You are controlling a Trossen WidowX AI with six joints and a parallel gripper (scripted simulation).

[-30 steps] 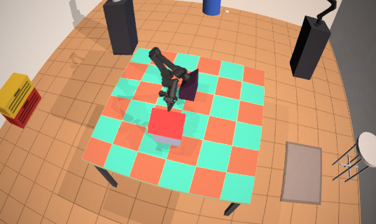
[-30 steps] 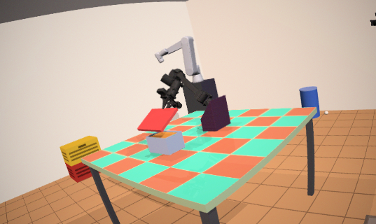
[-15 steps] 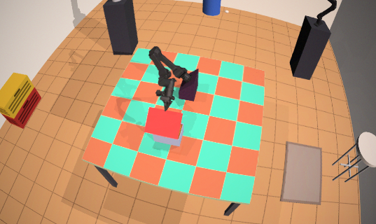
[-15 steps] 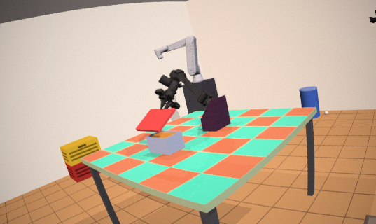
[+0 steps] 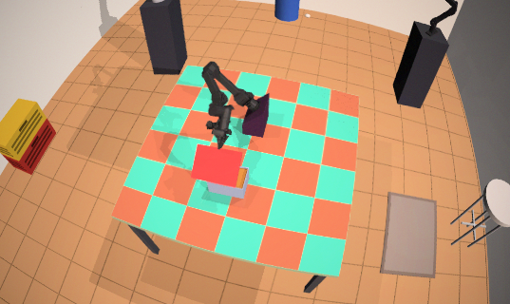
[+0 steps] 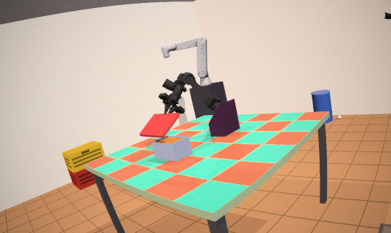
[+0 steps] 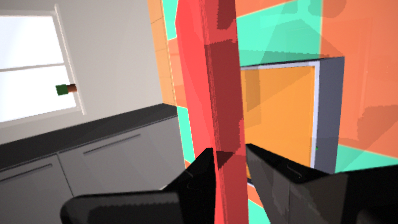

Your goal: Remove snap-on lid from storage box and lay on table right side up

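A: We have the red lid (image 5: 217, 164) clamped by its far edge in the jaws of the gripper (image 7: 231, 161), and it hangs tilted just above the storage box (image 5: 228, 188), near the middle of the top view. What worries us here?

B: The pinch is on one thin rim only. We judge the lid could pivot or slip out if we swing it fast, and then it may land on edge or upside down.

A: And the low corner?

B: In the exterior view it sits close over the box's open top. If we carry it sideways before lifting, it could catch the wall and drag the box, which must not move.

A: How does the lid itself look?

B: Flat, square, plain red, thin seen edge-on from the wrist. The grey box shows its orange inside.

A: Around them?

B: The checkered surface (image 5: 317, 204), with a dark purple block (image 5: 256, 118) above the box in the top view, well apart from it.
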